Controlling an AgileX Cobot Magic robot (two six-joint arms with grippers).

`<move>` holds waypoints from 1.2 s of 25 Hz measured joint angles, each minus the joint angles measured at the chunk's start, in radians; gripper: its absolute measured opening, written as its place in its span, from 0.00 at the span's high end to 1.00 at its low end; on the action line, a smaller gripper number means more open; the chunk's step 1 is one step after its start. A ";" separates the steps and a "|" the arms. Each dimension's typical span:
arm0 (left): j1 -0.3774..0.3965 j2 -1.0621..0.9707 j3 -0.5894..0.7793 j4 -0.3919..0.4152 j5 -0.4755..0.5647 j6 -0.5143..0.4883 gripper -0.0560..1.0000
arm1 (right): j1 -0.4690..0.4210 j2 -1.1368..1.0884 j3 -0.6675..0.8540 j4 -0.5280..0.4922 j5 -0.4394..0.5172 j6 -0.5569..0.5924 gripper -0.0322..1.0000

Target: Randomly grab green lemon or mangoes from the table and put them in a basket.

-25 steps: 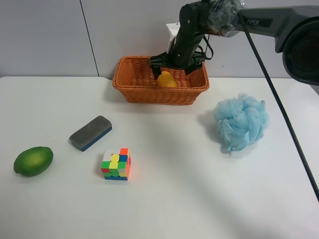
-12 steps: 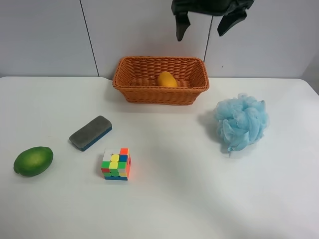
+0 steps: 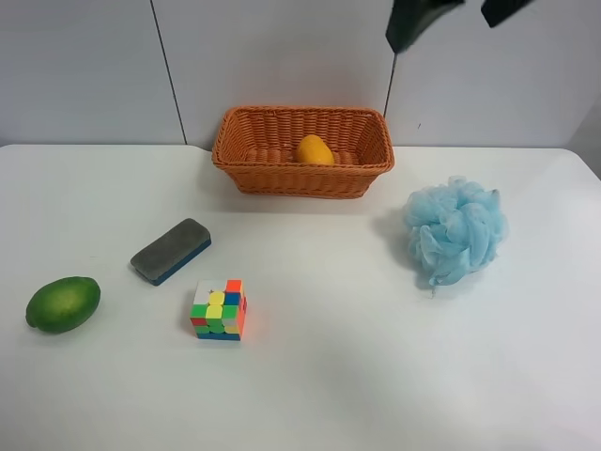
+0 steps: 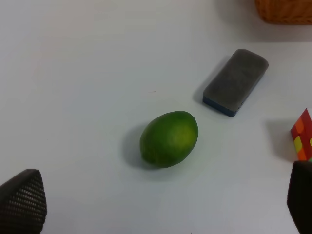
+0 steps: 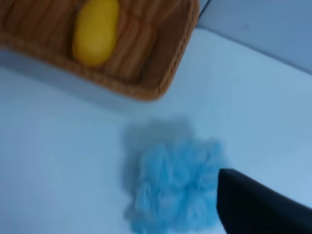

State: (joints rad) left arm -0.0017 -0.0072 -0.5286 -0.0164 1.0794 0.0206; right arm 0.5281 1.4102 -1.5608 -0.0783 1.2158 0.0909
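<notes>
The green lemon [image 3: 62,303] lies on the white table [image 3: 329,376] at the exterior high view's left. In the left wrist view the lemon [image 4: 169,138] lies between the fingers of my open, empty left gripper [image 4: 161,197], which hovers above it. The mango [image 3: 315,149] lies inside the wicker basket [image 3: 302,178] at the back; the right wrist view also shows the mango [image 5: 95,31] in the basket [image 5: 168,73]. My right gripper [image 3: 455,14] is open and empty, high up to the right of the basket.
A grey eraser [image 3: 170,250] and a multicoloured puzzle cube [image 3: 219,309] lie between the lemon and the basket. A blue bath pouf [image 3: 454,229] sits right of the basket. The left wrist view shows the eraser [image 4: 236,82] and the cube's edge [image 4: 303,136].
My right gripper has let go of the mango in the basket, risen and moved toward the exterior high view's right. The mango stays in the basket.
</notes>
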 joint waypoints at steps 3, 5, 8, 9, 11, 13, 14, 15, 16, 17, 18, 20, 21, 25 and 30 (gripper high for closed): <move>0.000 0.000 0.000 0.000 0.000 0.000 0.01 | 0.037 -0.181 0.213 0.000 0.002 -0.003 0.01; 0.000 0.000 0.000 0.000 0.000 0.000 0.01 | 0.056 -0.290 0.351 0.001 0.002 -0.003 0.01; 0.000 0.000 0.000 0.000 0.000 0.000 0.01 | 0.070 -0.469 0.545 0.001 0.004 -0.003 0.01; 0.000 0.000 0.000 0.000 0.000 0.000 0.01 | 0.072 -0.536 0.605 0.001 0.006 -0.003 0.01; 0.000 0.000 0.000 0.000 0.000 0.000 0.01 | 0.073 -0.659 0.710 0.001 0.007 -0.003 0.01; 0.000 0.000 0.000 0.000 0.000 0.000 0.01 | 0.073 -0.795 0.791 0.001 0.005 -0.003 0.01; 0.000 0.000 0.000 0.000 0.000 0.000 0.01 | 0.073 -0.852 0.831 0.002 -0.012 -0.003 0.01; 0.000 0.000 0.000 0.000 0.000 0.000 0.01 | 0.073 -0.917 0.863 0.006 -0.035 -0.003 0.01; 0.000 0.000 0.000 0.000 0.000 0.000 0.01 | 0.073 -0.977 0.898 0.010 -0.058 -0.003 0.01; 0.000 0.000 0.000 0.000 0.000 0.000 0.01 | 0.073 -1.034 0.930 0.017 -0.083 -0.003 0.01; 0.000 0.000 0.000 0.000 0.000 0.000 0.01 | 0.073 -1.078 0.958 0.024 -0.105 -0.003 0.01; 0.000 0.000 0.000 0.000 0.000 0.000 0.01 | 0.073 -1.170 1.003 0.038 -0.134 -0.003 0.01; 0.000 0.000 0.000 0.000 0.000 0.000 0.01 | 0.073 -1.208 1.025 0.043 -0.146 -0.003 0.01; 0.000 0.000 0.000 0.000 0.000 0.000 0.01 | 0.073 -1.294 1.077 0.046 -0.149 -0.003 0.01; 0.000 0.000 0.000 0.000 0.000 0.000 0.01 | 0.073 -1.306 1.080 0.047 -0.150 -0.003 0.01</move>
State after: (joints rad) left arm -0.0017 -0.0072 -0.5286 -0.0164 1.0794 0.0206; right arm 0.6013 0.1041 -0.4811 -0.0314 1.0659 0.0874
